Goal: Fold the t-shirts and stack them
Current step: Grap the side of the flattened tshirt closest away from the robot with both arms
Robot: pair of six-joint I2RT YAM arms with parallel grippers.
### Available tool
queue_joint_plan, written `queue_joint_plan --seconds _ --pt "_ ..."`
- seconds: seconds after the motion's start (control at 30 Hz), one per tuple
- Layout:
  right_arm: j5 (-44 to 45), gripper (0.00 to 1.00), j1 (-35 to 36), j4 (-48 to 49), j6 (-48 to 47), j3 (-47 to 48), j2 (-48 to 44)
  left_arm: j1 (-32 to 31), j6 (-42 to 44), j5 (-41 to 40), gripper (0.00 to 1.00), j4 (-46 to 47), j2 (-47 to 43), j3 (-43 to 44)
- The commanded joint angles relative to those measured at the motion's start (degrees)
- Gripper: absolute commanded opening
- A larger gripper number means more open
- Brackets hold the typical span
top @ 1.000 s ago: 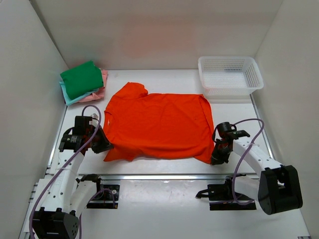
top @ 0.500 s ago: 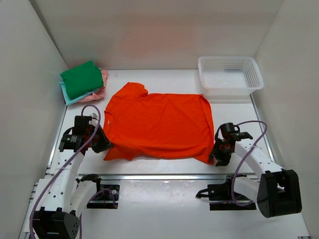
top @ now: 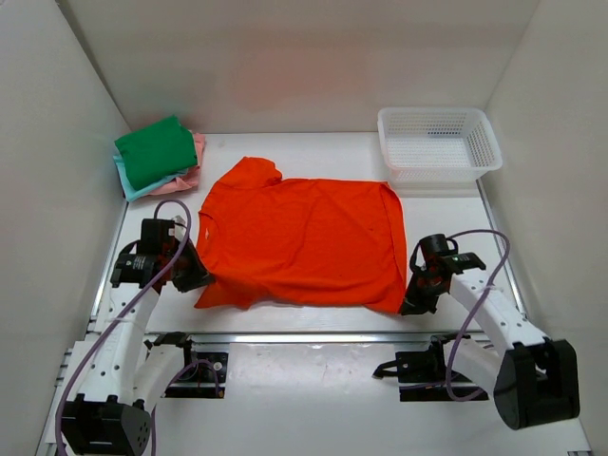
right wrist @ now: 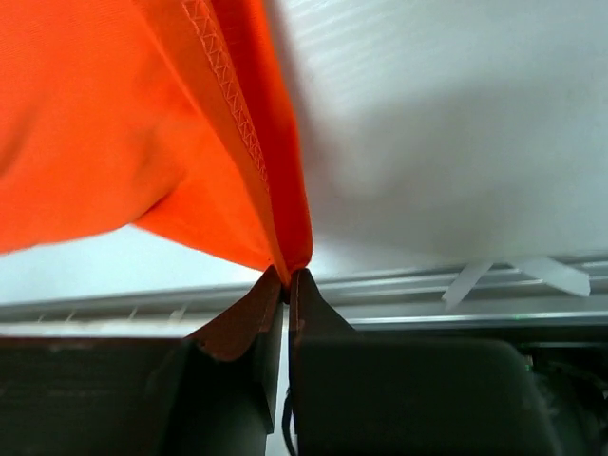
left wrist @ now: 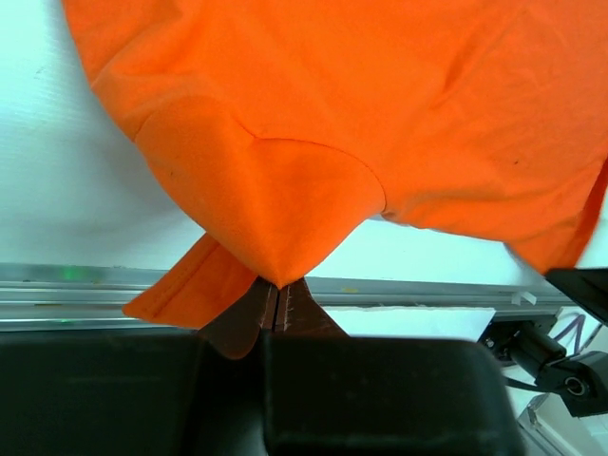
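Two near corners of the orange shirt were pinched in closed jaws: one by the left gripper, the hem corner by the right gripper. The shirt was spread flat beside the basket, to its left. Since a second before, the right gripper had been drawn slightly farther from the basket; the left was hardly shifted.
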Motion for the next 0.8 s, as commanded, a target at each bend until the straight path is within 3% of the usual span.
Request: queue_joint_plan --seconds 0.0,0.3,0.47,0.77 --pt "-3.12 0.00 -1.95 -7.37 -2.05 2.64 -4.96 -0.18 1.61 -1.74 0.00 -3.41 0.09 2.68" --pt "-4.45 0.00 -6.08 -9.57 -6.71 4.92 -4.00 1.75 2.22 -5.96 0.00 -1.39 2.19 3.99" --pt "-5.86 0.00 -11.61 -8.87 -13.91 7.82 1.00 3.78 2.05 -5.43 0.00 -0.51 3.78 0.75" --pt "-7.53 0.00 -9.08 -4.66 -16.29 15.20 11.28 4.30 1.34 -4.55 0.00 3.79 8.25 1.17"
